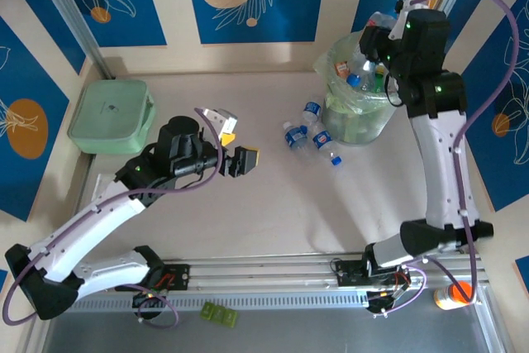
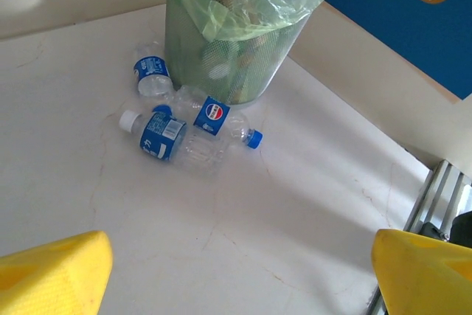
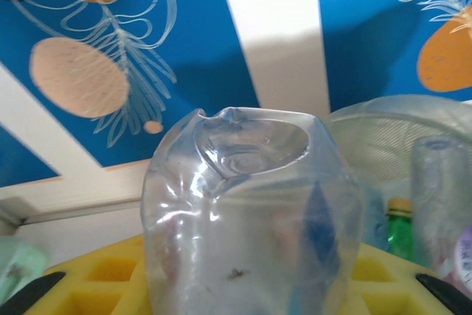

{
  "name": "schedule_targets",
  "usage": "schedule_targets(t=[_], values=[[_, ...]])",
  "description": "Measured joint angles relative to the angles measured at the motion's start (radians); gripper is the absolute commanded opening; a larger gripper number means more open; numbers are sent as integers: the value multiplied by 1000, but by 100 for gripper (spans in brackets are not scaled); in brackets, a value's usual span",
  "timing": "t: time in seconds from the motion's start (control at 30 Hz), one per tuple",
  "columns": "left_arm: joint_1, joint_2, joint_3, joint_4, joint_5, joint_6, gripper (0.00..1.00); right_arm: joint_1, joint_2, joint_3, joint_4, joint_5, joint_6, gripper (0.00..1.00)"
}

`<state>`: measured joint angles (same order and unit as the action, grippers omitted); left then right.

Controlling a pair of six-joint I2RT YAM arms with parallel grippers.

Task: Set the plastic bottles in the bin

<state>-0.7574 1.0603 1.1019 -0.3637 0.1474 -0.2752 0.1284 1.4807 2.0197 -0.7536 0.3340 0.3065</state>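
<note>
The bin (image 1: pixel 357 113), a translucent bucket with a pale green liner, stands at the back right and holds several plastic bottles. My right gripper (image 1: pixel 376 39) hovers over its rim. In the right wrist view that gripper (image 3: pixel 251 289) is shut on a clear, dented plastic bottle (image 3: pixel 247 212), base toward the camera, yellow pads (image 3: pixel 110 278) on either side. Three blue-labelled bottles (image 1: pixel 312 111) (image 1: pixel 295 136) (image 1: pixel 324 142) lie on the table left of the bin; they show in the left wrist view too (image 2: pixel 151 75) (image 2: pixel 166 138) (image 2: pixel 217 116), against the bin (image 2: pixel 236 57). My left gripper (image 1: pixel 235 155) (image 2: pixel 243 285) is open, mid-table, short of them.
A mint-green lidded box (image 1: pixel 110 116) sits at the back left. A small orange-and-white bottle (image 1: pixel 453 293) stands by the front rail (image 1: pixel 273 274) at the right. Bare tabletop (image 2: pixel 221 234) lies between the left gripper and the lying bottles. Walls close the back and sides.
</note>
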Motion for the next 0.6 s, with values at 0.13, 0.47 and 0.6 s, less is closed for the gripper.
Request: schedule_targets(t=[0.13, 0.47, 0.6], values=[[0, 15, -2, 9, 0, -1, 90, -28, 143, 143, -18, 48, -12, 39], [0, 37, -2, 12, -3, -4, 90, -50, 385, 297, -89, 85, -13, 40], [0, 37, -2, 22, 1, -4, 91, -50, 424, 294, -105, 106, -31, 41]])
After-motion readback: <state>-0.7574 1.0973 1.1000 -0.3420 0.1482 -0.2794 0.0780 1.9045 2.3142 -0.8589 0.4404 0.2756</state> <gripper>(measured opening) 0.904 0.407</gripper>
